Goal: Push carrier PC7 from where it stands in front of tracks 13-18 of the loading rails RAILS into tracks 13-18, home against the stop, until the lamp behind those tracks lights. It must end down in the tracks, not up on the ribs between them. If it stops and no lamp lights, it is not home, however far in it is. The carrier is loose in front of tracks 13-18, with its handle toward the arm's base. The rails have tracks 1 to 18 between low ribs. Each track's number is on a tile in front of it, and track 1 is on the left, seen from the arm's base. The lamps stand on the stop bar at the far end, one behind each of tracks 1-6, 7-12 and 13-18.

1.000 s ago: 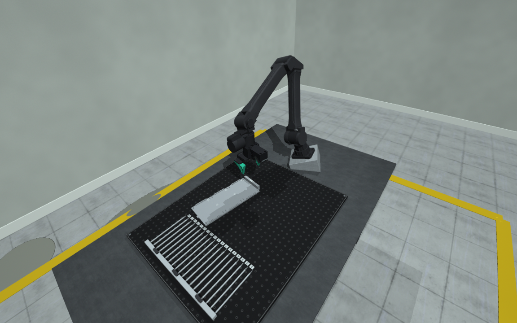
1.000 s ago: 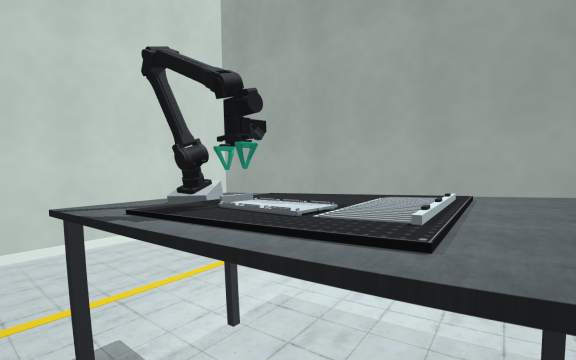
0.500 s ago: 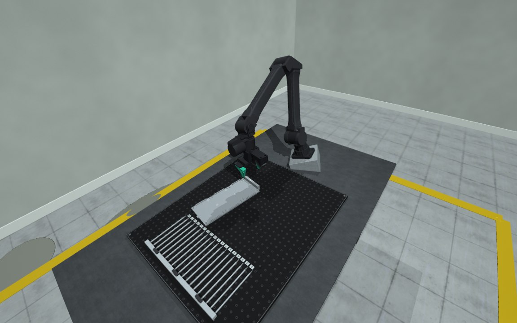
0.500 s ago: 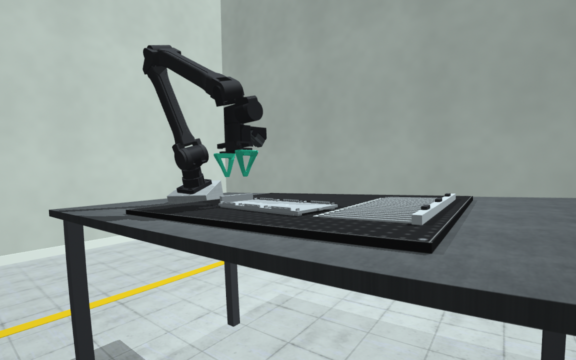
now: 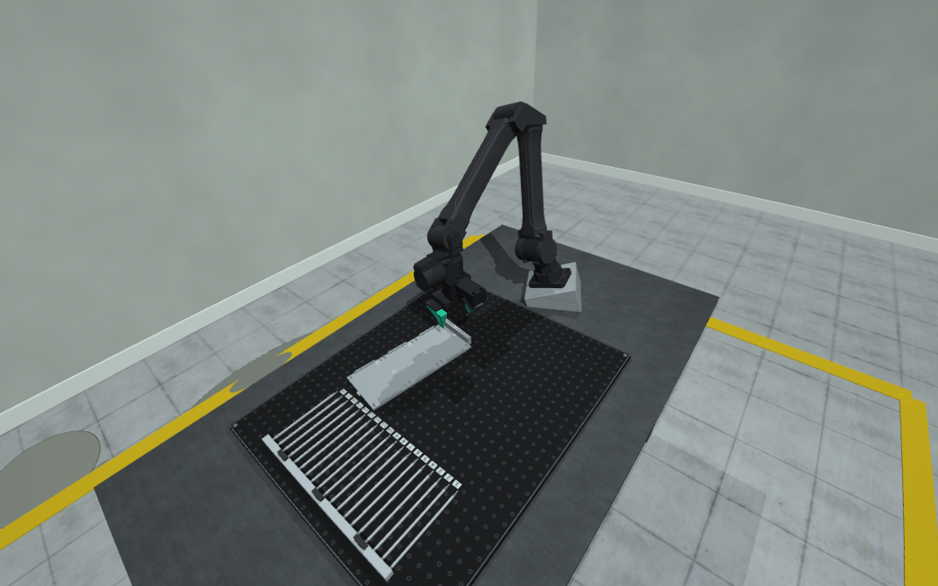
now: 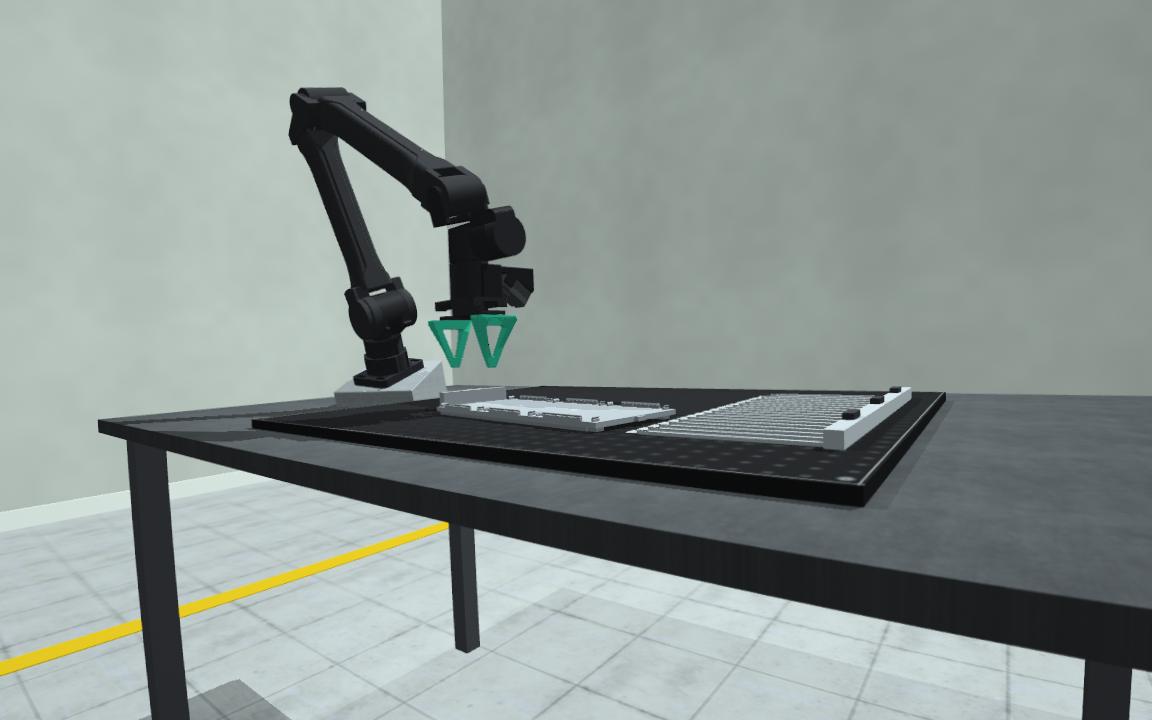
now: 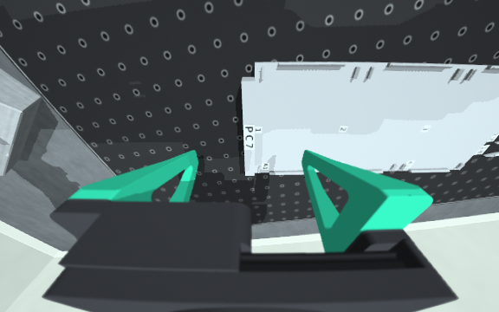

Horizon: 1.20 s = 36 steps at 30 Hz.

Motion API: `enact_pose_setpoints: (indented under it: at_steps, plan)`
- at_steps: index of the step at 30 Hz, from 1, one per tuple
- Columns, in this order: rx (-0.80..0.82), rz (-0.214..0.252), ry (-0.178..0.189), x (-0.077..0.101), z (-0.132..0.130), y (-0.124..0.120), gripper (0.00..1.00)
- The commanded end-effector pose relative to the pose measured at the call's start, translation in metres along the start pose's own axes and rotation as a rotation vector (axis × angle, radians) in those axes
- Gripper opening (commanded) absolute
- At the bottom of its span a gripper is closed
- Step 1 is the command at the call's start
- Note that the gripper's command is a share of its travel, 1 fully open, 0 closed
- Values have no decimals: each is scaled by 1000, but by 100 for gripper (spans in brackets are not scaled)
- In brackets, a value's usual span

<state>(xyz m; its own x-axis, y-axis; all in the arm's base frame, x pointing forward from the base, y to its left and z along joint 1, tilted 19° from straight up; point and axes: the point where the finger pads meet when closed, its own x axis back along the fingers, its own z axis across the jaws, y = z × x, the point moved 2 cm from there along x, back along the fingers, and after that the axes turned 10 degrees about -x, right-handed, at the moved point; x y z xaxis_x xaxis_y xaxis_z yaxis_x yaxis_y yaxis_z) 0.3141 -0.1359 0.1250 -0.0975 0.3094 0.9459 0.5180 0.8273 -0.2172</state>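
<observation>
Carrier PC7 [image 5: 410, 365] is a flat pale grey plate lying on the black pegboard, its far end just in front of the rails [image 5: 366, 469]. It also shows in the exterior view [image 6: 553, 410] and in the wrist view [image 7: 371, 121], where its handle end carries the label PC7. My gripper [image 6: 473, 344], with green fingers, hangs open and empty a little above the board, just behind the carrier's handle end [image 5: 458, 331]. In the wrist view the fingertips straddle the carrier's near corner. The lamps [image 5: 319, 494] on the stop bar look dark.
The arm's grey base block [image 5: 552, 291] stands on the table behind the pegboard. The number tiles [image 5: 399, 437] run along the front of the rails. The pegboard edge lies close to my gripper's left side in the top view.
</observation>
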Motion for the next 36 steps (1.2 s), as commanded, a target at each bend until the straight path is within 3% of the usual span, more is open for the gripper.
enact_pose_setpoints:
  at_steps: [1, 9, 10, 12, 26, 27, 31, 36]
  plan:
    - [8, -3, 0, -8, -3, -1, 100]
    - [9, -3, 1, -18, -3, -1, 100]
    - [14, -9, -19, -14, -11, 3, 100]
    - [13, -4, 0, -23, -3, 0, 100]
    - [16, -5, 0, -43, -2, 1, 100]
    - [15, -9, -20, -39, -12, 3, 100]
    - [9, -3, 1, -52, -2, -2, 100]
    - [3, -8, -27, -40, -13, 2, 100]
